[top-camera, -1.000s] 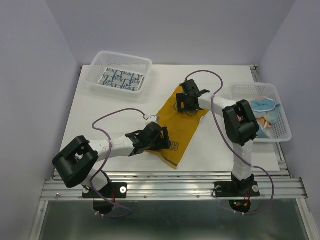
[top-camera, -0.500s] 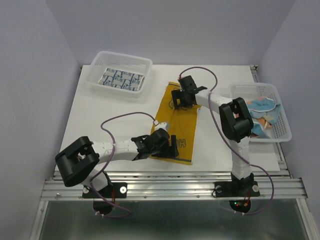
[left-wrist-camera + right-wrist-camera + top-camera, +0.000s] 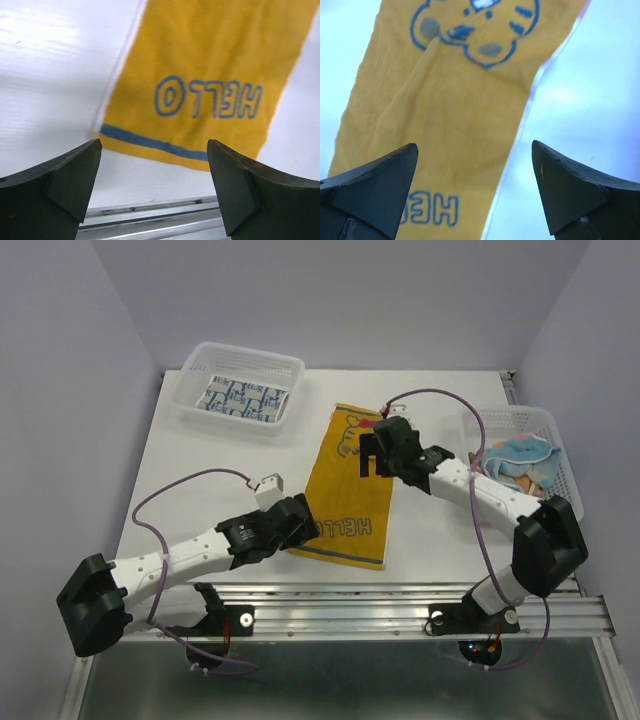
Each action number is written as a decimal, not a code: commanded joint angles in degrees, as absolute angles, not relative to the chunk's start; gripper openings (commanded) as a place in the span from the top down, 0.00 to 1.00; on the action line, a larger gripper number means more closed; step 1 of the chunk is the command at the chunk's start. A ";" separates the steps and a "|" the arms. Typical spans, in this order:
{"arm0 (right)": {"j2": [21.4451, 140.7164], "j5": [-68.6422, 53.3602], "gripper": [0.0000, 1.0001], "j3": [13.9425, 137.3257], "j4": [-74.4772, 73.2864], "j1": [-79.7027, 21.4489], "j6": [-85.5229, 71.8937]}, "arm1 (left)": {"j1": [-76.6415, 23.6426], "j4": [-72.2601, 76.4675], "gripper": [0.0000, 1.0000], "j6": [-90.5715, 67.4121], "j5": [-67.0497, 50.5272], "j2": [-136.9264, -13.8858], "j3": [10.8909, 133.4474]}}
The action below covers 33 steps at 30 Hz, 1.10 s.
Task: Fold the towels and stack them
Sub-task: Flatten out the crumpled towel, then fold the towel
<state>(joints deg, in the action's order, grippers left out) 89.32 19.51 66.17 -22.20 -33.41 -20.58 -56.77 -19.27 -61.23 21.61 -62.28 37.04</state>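
A yellow towel [image 3: 350, 490] with a blue tiger face [image 3: 472, 27], blue "HELLO" lettering [image 3: 207, 97] and a blue stripe lies spread flat in the middle of the table. My left gripper [image 3: 305, 525] is open just off its near left corner, nothing between the fingers [image 3: 65, 175]. My right gripper [image 3: 374, 452] hovers open over the towel's far right edge [image 3: 520, 120]. A folded blue-and-white towel [image 3: 243, 398] lies in the left basket [image 3: 190, 370]. Light blue and orange towels [image 3: 520, 458] are heaped in the right basket [image 3: 560, 510].
The white table [image 3: 200, 470] ends at a metal rail [image 3: 350, 590] along the near edge, also showing in the left wrist view as the rail [image 3: 150, 215]. Purple cables loop over both arms. Grey walls close in the sides and back.
The yellow towel swung from a diagonal lie to straight and flat. The left gripper drew back toward its near left corner and opened slightly wider. The right gripper rose.
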 commanded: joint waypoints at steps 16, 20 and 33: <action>75.23 31.72 0.00 44.74 -31.02 -54.75 -46.67 | -51.94 -19.60 0.32 -60.56 18.28 -71.27 32.51; 73.57 32.78 0.00 44.65 -33.66 -55.02 -47.37 | -51.94 -20.39 0.45 -60.12 18.54 -72.42 32.96; 68.90 25.41 0.00 41.31 -35.59 -58.35 -46.49 | -51.94 -22.76 1.00 -57.13 19.16 -78.40 36.39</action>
